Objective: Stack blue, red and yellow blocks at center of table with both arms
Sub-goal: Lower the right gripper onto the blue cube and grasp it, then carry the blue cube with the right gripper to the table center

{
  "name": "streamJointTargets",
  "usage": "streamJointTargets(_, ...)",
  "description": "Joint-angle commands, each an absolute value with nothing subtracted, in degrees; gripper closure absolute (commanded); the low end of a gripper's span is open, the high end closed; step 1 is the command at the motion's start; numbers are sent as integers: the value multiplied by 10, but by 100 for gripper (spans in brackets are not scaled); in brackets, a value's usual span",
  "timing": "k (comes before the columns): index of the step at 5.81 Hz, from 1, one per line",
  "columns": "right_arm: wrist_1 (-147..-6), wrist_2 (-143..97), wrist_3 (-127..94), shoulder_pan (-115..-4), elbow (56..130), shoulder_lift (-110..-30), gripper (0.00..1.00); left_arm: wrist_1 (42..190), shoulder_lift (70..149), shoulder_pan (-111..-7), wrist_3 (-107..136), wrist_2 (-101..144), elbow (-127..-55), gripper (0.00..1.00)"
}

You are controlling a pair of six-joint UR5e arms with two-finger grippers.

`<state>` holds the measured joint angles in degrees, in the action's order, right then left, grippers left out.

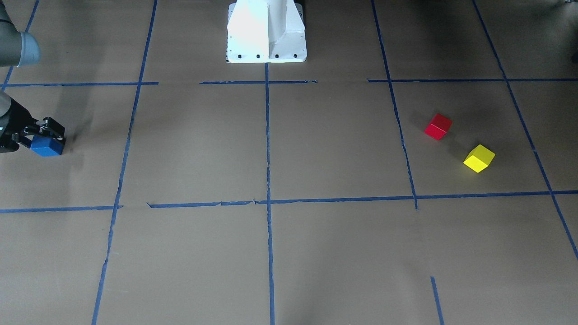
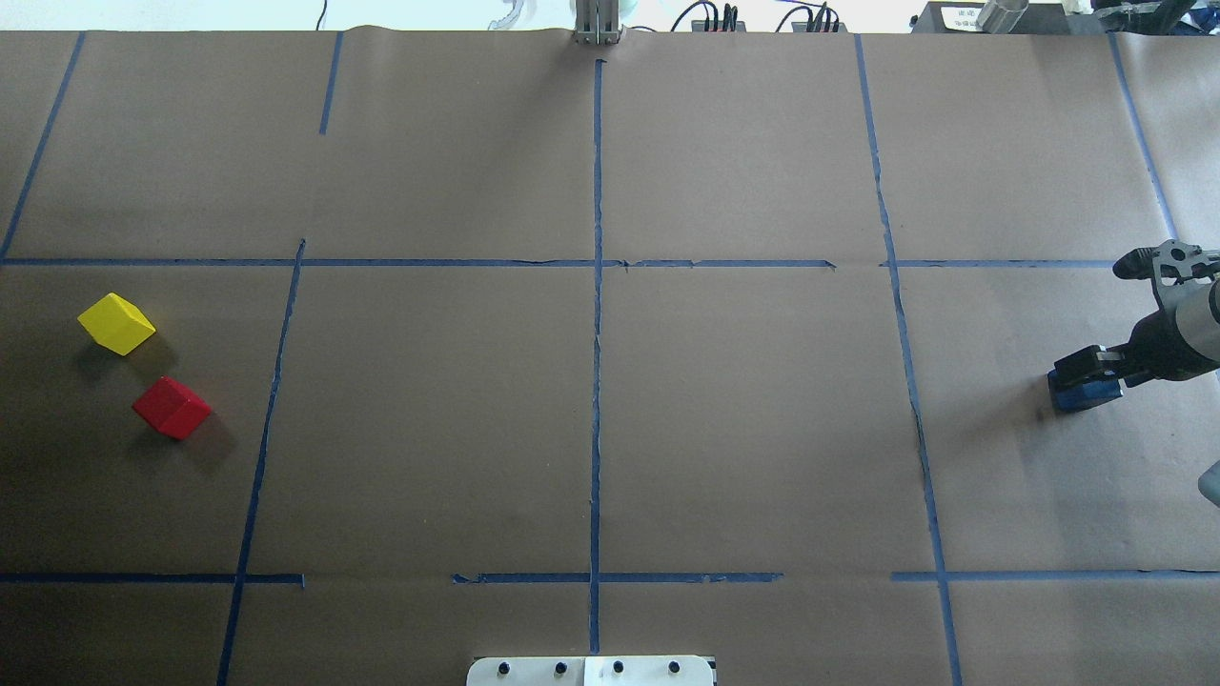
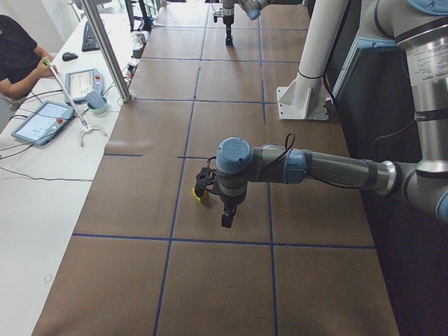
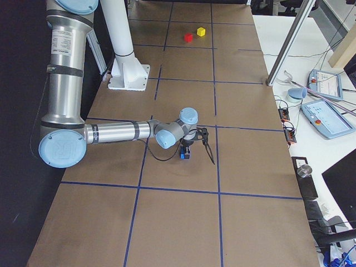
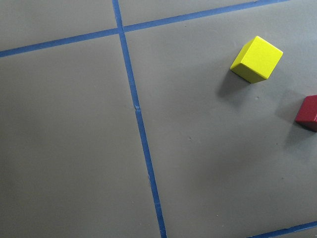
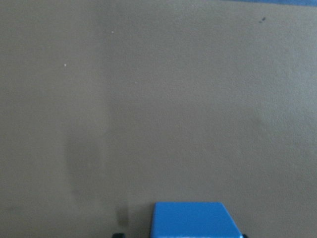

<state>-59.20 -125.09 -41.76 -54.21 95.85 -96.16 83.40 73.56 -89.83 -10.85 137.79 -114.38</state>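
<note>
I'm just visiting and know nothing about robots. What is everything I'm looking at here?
table: 1, brown, under everything
tape lines: many, blue, grid on the table
blue block: 1, blue, robot's right side
red block: 1, red, robot's left side
yellow block: 1, yellow, beside red, apart, farther from the robot
desk: 1, white, along the table
tablets: 2, grey, on the desk
person: 1, black top, at the desk
pedestal: 1, white, robot's base
left arm: 1, silver-grey, near the yellow block
right arm: 1, silver-grey, low over the table
right gripper: 1, black, closing on the blue block
</note>
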Motion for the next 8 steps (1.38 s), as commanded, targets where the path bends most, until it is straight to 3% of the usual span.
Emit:
streamJointTargets(1, -590, -1252, -410, -543, 965, -958, 100, 834, 736, -898, -109, 1382, -1144, 0)
streamJointTargets(3, -600, -1242, -505, -502, 1073, -923, 100, 836, 736, -898, -109, 1382, -1146, 0)
streamJointTargets(5, -720, -1172, -679, -386, 1079, -741, 100, 838, 736, -898, -109, 1394, -1155, 0)
streamJointTargets(6, -889, -1149, -699, -344, 1060, -594, 100, 837, 736, -898, -108, 1394, -1165, 0)
streamJointTargets(8, -928, -1096, -730, -298, 906, -430, 99, 837, 736, -898, -108, 1394, -1172, 0)
